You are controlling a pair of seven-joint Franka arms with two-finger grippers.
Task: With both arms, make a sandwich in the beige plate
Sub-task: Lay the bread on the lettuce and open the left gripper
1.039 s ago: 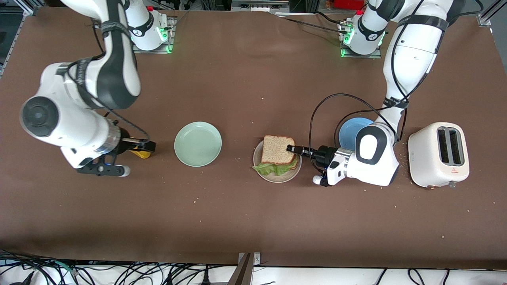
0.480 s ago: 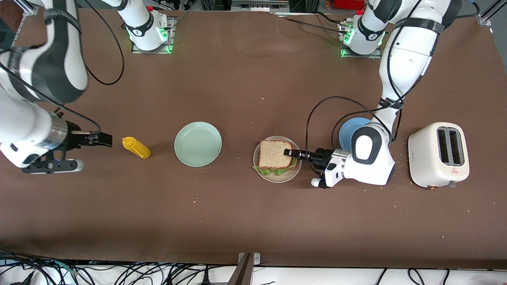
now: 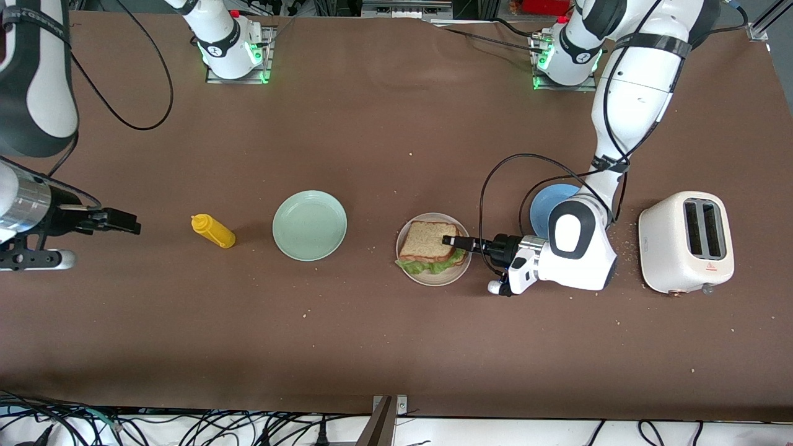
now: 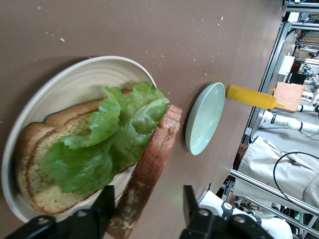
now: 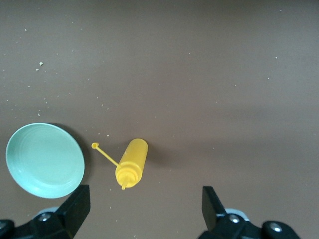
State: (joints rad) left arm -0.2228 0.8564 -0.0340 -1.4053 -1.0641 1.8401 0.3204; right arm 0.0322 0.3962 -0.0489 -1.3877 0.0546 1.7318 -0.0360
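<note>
Front and wrist views of a two-arm sandwich assembly on a brown surface (image 3: 384,347). The beige plate (image 3: 433,277) lies near the middle of the surface, between the mint-green plate (image 3: 310,225) and the blue plate (image 3: 550,207). On it rests the sandwich (image 3: 427,244) — a lower bread slice (image 4: 35,169), a ruffled lettuce leaf (image 4: 107,139) and a top slice (image 4: 149,169). In the left wrist view the top slice leans on edge over the lettuce, not yet lying flat.

The left tool (image 3: 457,241) reaches in level from the toaster's side, its tips at the sandwich's edge. Its fingers (image 4: 102,211) stand apart on either side of the top slice, with a visible gap at one finger — jaws parted rather than clamped.

The right tool (image 3: 118,220) hangs over bare surface toward the right arm's end, jaws spread wide and holding nothing; this arm is drawing away. A yellow squeeze bottle (image 3: 213,231) lies on its side between that tool and the mint-green plate. A white toaster (image 3: 686,241) stands toward the left arm's end, beside the blue plate.
</note>
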